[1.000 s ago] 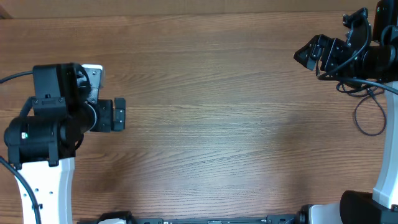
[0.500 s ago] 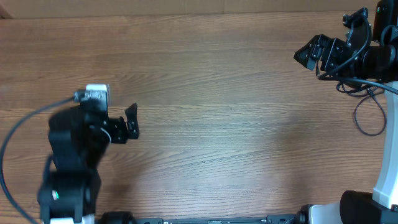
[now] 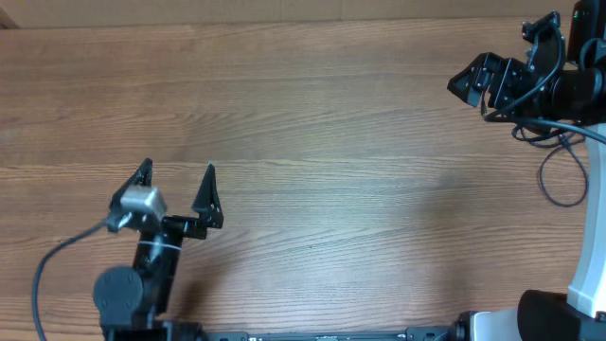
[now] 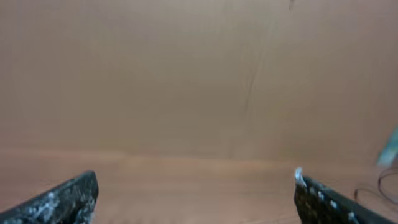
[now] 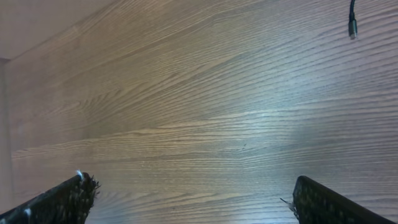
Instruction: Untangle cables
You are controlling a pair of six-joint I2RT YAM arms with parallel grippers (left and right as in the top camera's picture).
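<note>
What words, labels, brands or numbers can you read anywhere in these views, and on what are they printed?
None. No legible text shows on the wooden table, the left end effector or the cable plug. The left wrist view is too blurred to show any.

Brown wood-grain table [image 3: 331, 142]

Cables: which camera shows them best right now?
Overhead. It shows the cables as a thin loop on the table, beside the right arm. The right wrist view catches only one plug end at its top right. The left wrist view shows only a blurred trace at its right edge.
</note>
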